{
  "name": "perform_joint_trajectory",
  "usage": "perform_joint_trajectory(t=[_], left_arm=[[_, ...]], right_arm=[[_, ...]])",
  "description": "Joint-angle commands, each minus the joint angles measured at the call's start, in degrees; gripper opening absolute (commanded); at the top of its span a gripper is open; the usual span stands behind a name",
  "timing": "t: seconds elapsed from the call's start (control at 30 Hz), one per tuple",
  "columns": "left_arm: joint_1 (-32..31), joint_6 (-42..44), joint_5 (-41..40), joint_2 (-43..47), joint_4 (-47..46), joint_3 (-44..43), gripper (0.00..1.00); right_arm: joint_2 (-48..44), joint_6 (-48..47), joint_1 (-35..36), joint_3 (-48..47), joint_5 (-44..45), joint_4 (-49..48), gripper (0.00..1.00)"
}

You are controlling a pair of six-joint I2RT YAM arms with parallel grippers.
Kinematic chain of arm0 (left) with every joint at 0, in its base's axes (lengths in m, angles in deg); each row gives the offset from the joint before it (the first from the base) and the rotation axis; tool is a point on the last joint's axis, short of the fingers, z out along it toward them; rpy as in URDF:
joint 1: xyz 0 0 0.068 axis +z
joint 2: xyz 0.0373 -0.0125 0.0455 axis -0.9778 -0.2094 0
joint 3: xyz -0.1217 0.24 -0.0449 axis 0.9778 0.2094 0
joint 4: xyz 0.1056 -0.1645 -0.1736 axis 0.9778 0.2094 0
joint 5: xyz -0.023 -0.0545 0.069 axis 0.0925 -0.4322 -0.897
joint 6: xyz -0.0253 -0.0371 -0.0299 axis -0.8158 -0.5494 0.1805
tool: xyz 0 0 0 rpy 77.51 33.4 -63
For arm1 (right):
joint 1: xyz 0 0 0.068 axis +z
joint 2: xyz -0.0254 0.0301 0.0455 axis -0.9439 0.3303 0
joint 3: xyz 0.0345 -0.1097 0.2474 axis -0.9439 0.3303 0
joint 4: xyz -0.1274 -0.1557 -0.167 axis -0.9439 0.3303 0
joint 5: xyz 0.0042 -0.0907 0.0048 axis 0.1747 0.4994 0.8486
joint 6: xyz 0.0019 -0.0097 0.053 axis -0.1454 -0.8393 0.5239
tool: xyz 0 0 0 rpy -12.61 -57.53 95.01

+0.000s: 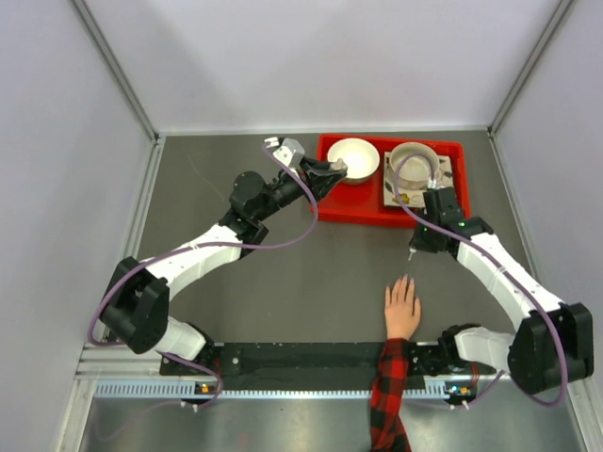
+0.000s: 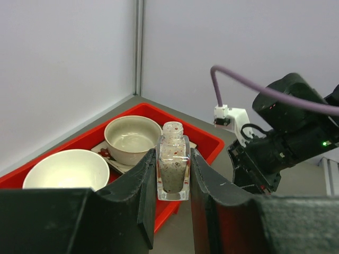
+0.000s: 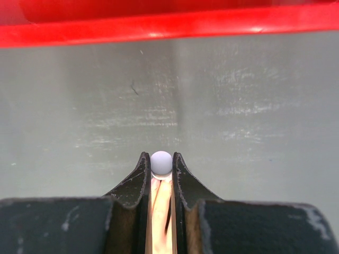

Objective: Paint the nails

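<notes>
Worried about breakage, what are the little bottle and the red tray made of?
Bottle: looks like clear glass, thick transparent base and walls with sharp highlights. Red tray: probably glossy moulded plastic, uniform colour with shiny rim reflections.

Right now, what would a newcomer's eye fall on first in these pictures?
A bare human hand in a red-and-black plaid sleeve lies flat on the grey table near its front edge. The left end effector grips a small uncapped glass bottle by the red tray at the far side, while the right end effector pinches a white round-tipped tool above the table between tray and hand.
</notes>
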Motion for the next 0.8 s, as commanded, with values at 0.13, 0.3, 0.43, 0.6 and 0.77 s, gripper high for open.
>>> perform_joint_trajectory(t=[0.13,0.3,0.43,0.6,0.77], left_arm=[[0.5,-10.7,4.1,2.4,-9.6,-0.7,0.0],[1.1,-20.7,14.8,1.2,-18.4,0.9,0.0],[1.2,-29.9,20.9,-1.3,-28.8,1.4,0.0],[1.1,-42.1,23.8,-5.5,-44.4,1.9,0.0],[0.5,-42.1,25.8,-7.3,-42.6,0.4,0.0]], right_arm=[[-11.0,-4.7,-0.7,-9.1,0.6,4.5,0.0],[-14.5,-9.2,-0.8,-19.4,-6.1,3.6,0.0],[-15.3,-9.8,-0.8,-25.7,-19.8,1.3,0.0],[-11.6,-5.4,-0.8,-32.1,-35.4,-3.8,0.0],[-7.6,-8.9,3.4,-42.0,-36.9,-1.4,0.0]])
